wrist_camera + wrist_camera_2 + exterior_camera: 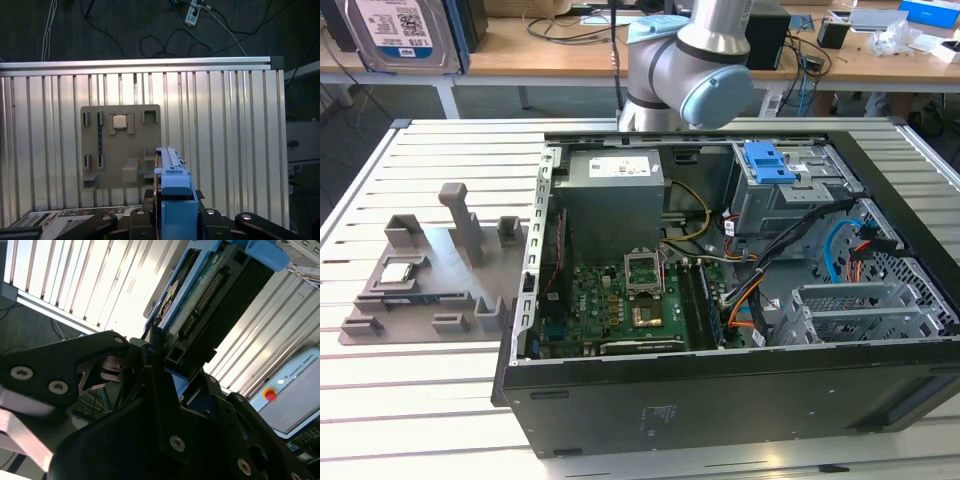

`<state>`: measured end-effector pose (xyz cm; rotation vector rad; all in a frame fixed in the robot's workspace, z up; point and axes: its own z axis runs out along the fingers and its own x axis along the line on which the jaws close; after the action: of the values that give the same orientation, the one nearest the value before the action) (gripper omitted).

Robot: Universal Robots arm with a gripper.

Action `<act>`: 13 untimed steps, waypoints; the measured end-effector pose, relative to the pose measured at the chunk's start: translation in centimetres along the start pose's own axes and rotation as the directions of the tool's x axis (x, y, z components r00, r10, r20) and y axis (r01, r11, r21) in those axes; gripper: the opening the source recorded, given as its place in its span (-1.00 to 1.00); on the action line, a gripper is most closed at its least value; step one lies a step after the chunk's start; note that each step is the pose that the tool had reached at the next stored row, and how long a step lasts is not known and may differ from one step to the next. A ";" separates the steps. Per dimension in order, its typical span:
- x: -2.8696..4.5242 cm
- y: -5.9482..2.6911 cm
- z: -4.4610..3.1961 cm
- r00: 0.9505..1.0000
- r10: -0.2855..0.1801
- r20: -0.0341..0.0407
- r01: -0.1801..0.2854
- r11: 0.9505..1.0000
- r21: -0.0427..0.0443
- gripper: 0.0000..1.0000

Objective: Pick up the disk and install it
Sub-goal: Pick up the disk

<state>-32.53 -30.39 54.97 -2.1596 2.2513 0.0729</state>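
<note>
The gripper [150,352] is closed on the disk [200,295], a flat rectangular silver metal hard drive with blue plastic rails along its edges. In the second wrist view its black jaws clamp one end of the drive, and the green circuit board underside and connector row run away from them. In the first wrist view the disk [172,180] shows edge-on, high above the slatted aluminium table [230,140]. The flat grey plastic fixture plate [120,145] lies beyond it, with a small square silver processor chip [119,121] seated in one of its pockets.

In the exterior view the disk [400,35] hangs at about eleven o'clock, its white-and-blue label facing the camera and its upper part cut by the frame edge. It is off the table [420,400] and well apart from the open black computer case [720,400]. The fixture plate [430,270] sits at nine o'clock from the case, just beside its wall. The pale grey robot arm [690,60] rises at twelve o'clock behind the case.

Inside the case, a green motherboard [620,300] lies near the middle with a grey metal power supply box [610,190] at its twelve o'clock. The grey metal drive bay [770,205] stands at about one o'clock, and a blue plastic caddy [767,162] is fixed on top of it.
</note>
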 end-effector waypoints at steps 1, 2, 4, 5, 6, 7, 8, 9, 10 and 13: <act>-0.02 -0.32 -0.01 1.000 0.000 0.000 0.000 1.000 0.000 -0.26; -0.03 -0.63 -0.01 1.000 0.000 0.000 0.000 1.000 0.000 -0.26; -0.06 -1.35 -0.02 1.000 0.000 -0.001 0.000 1.000 -0.001 -0.26; -0.07 -1.66 -0.02 1.000 0.000 -0.001 0.000 1.000 -0.001 -0.26; -0.09 -2.03 -0.03 1.000 0.000 -0.001 0.000 1.000 -0.001 -0.26; -0.10 -2.34 -0.04 1.000 0.000 -0.002 0.000 1.000 -0.002 -0.26; -0.12 -2.76 -0.05 1.000 0.000 -0.002 0.000 1.000 -0.002 -0.26; -0.14 -3.18 -0.05 1.000 0.000 -0.002 0.000 1.000 -0.002 -0.26; -0.17 -3.83 -0.06 1.000 0.000 -0.003 0.000 1.000 -0.003 -0.26; -0.20 -4.82 -0.08 1.000 0.000 -0.003 0.000 1.000 -0.004 -0.26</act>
<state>-27.70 -30.39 54.97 -2.1629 2.2551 0.0735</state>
